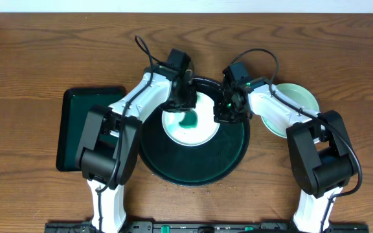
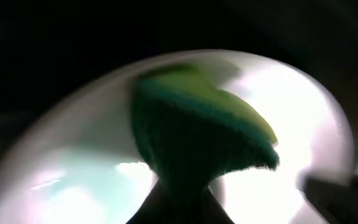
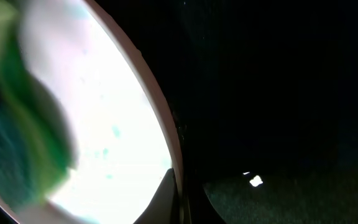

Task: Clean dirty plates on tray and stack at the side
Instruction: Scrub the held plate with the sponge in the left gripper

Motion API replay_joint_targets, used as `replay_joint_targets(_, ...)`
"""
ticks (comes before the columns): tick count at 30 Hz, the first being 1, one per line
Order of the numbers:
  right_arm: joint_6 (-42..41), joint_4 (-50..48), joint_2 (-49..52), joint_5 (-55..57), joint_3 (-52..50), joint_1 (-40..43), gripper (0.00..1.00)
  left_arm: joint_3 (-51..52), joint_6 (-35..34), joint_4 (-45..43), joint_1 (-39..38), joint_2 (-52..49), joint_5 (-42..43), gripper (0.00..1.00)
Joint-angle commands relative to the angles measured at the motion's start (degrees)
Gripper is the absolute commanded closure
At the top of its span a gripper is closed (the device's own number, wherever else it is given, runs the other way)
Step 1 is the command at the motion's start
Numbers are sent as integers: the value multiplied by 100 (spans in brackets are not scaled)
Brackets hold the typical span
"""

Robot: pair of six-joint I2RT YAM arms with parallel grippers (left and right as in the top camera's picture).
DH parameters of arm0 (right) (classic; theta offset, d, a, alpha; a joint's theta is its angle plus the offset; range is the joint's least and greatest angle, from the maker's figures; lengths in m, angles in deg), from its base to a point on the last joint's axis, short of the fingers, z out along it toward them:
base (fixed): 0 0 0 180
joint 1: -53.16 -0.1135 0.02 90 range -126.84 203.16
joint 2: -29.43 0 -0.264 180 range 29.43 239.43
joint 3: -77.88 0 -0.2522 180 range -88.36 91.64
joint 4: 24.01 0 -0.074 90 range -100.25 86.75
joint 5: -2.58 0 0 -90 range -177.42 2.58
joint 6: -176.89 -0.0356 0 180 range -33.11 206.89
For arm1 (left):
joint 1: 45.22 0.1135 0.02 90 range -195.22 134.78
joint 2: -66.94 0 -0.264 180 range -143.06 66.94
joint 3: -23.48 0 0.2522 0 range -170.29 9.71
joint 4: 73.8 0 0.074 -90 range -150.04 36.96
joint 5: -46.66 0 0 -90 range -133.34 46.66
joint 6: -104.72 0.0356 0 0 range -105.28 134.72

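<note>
A white plate with green smears lies on the large round dark tray. My left gripper is shut on a green sponge and presses it onto the plate. In the left wrist view the sponge fills the middle over the plate. My right gripper is shut on the plate's right rim. The right wrist view shows a finger at the rim of the plate, with small green specks on it, and the sponge at the left. A pale-mint plate lies on the table to the right, partly under the right arm.
A smaller rectangular dark green tray lies left of the round tray, partly under the left arm. The table is brown wood. Both arms reach over the round tray's far half.
</note>
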Motion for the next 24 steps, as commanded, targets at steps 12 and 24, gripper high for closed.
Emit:
replay_joint_targets(12,4,52,96,-70,48,-13,99,181,577,1180,-105,-31,-214,93)
replay_joint_targets(24,4,55,96,-70,48,-15,99,181,1537,-164,-87,-31,1388,93)
